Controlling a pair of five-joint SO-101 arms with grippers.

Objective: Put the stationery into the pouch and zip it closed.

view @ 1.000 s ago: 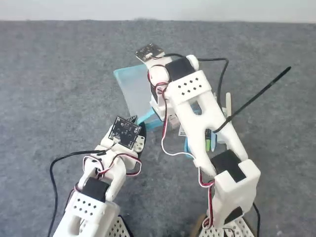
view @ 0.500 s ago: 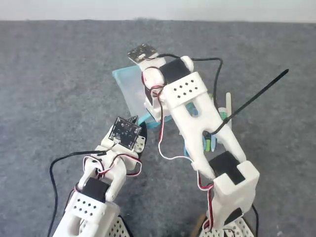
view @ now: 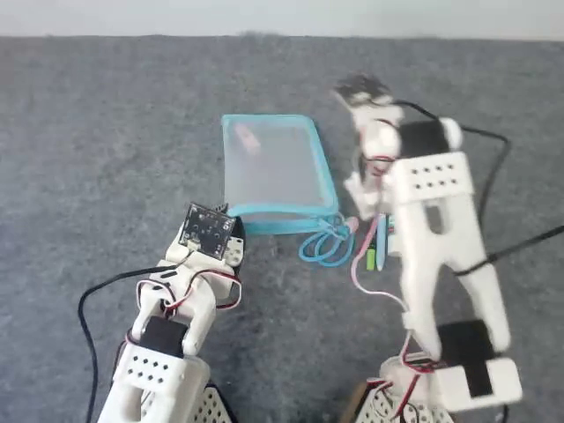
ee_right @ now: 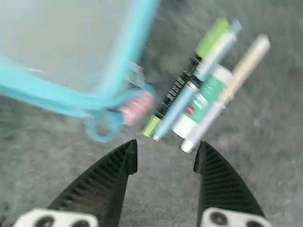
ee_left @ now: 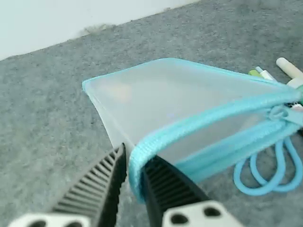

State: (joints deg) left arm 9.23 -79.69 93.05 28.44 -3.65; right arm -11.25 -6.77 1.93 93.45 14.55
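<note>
A translucent pouch with a cyan zip edge lies flat on the grey carpet, and a small pink item shows through it near its far corner. My left gripper is shut on the pouch's near zip corner. A cyan cord loop and a pink zip pull hang off the other near corner. Beside them lies a bundle of pens and markers, partly under my right arm in the high view. My right gripper hovers open just short of the pens' tips, with nothing between its fingers.
Grey carpet stretches bare to the left of and behind the pouch. A pale wall runs along the far edge. Both arm bases stand at the near edge, with loose cables around them.
My right arm has swung off the pouch to the right and now stands over the pens. The pouch is uncovered and lies flatter. My left gripper has shifted slightly left, still holding the corner.
</note>
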